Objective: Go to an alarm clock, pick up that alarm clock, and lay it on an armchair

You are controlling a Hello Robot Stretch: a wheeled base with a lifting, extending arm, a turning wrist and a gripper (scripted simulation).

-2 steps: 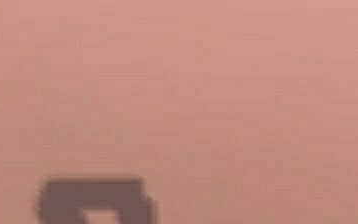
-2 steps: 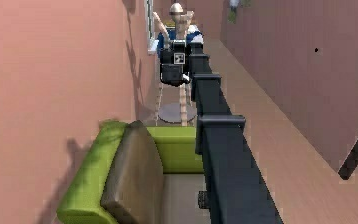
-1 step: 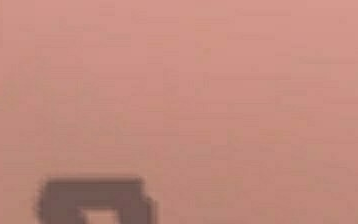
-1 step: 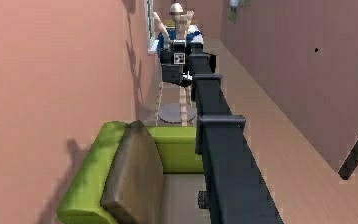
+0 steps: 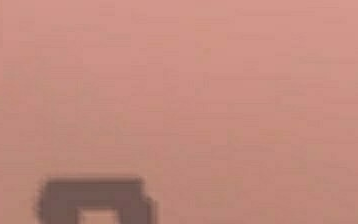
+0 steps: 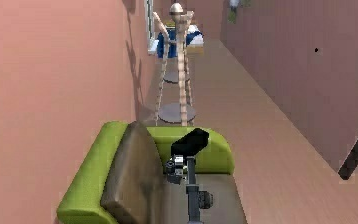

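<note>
Wall: pink, matt, plaster-like, even across forward view. Arm side view: armchair at 6 o'clock, lime-green shell smooth with faint sheen; brown back cushion leather-like, soft gloss. Arm at 6 o'clock: dark, matt, hard-looking. Ladder-like stand at 12 o'clock: pale bare wood. Floor at 2 o'clock: tan, smooth, matt.

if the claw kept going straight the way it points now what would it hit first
The far side of the green armchair, just past the claw. Depth is unclear, so it might pass above that and go on over bare floor.
</note>
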